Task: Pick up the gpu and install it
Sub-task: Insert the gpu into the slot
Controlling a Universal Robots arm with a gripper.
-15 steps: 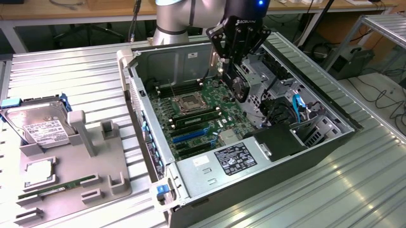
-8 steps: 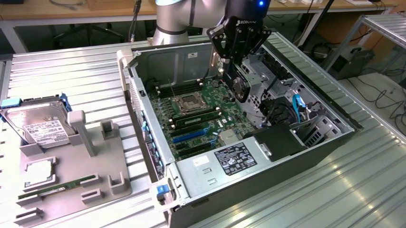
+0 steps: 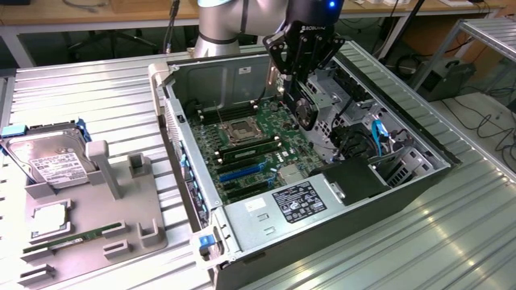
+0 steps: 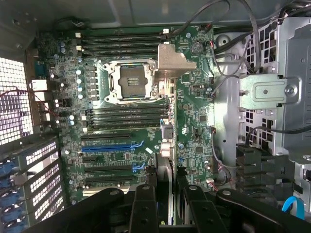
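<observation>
The black two-finger gripper (image 3: pixel 296 81) is clamped on the gpu (image 3: pixel 305 112), pinching its two flat faces from above. In the wrist view its dark fingers (image 4: pixel 146 206) close on either side of the card, which shows there edge-on. The gpu hangs on its long edge inside the open grey steel computer case (image 3: pixel 173 115). It is above the green motherboard (image 3: pixel 250 151), close to the perforated metal drive cage (image 3: pixel 330 96), and seated in no slot.

The main risk, as I judge it, is misalignment. The card sits off to one side of the long blue expansion slot (image 4: pixel 109 145), so a descent from this spot would press its edge into bare board or small components. A slight tilt in the grip could also jam one end of the connector first. The loose grey cables (image 4: pixel 218 63) by the cage lie near and could snag. The grip covers little of the card, so any hard contact might twist it between the fingers.

The gpu is a flat rectangular card with a black shroud and a round fan on the face toward the camera.

Well apart, on the exterior view's left, a grey plastic parts holder (image 3: pixel 121 223) carries a silver hard drive with a white label (image 3: pixel 48 160) and a slim green RAM stick (image 3: pixel 72 238)
</observation>
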